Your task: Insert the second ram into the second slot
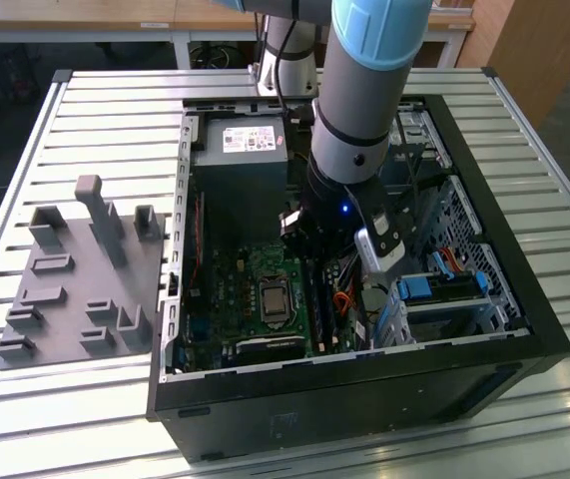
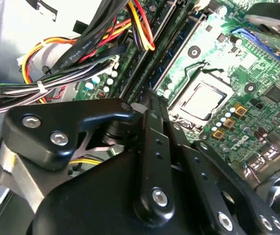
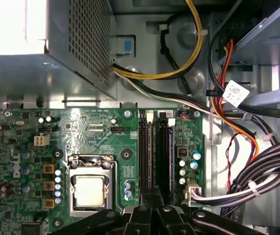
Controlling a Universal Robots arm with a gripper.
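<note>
My gripper [image 1: 326,247] hangs low inside the open computer case, over the green motherboard [image 3: 95,137]. Its fingertips [image 2: 150,104] are pressed together, with no ram held between them. Two long dark memory slots [image 3: 154,152] run side by side next to the processor socket [image 3: 90,188], and the gripper [image 3: 153,208] is lined up over their near end. The slots [image 2: 162,46] also run away from the fingertips in the second wrist view. I cannot tell whether a stick sits in either slot.
Bundles of black, red and yellow cables [image 3: 247,176] lie close beside the slots. The silver power supply [image 1: 240,155] fills the case's far end, with blue drive-cage tabs [image 1: 434,289] on the exterior view's right. A grey parts fixture [image 1: 80,279] lies on the slatted table outside the case.
</note>
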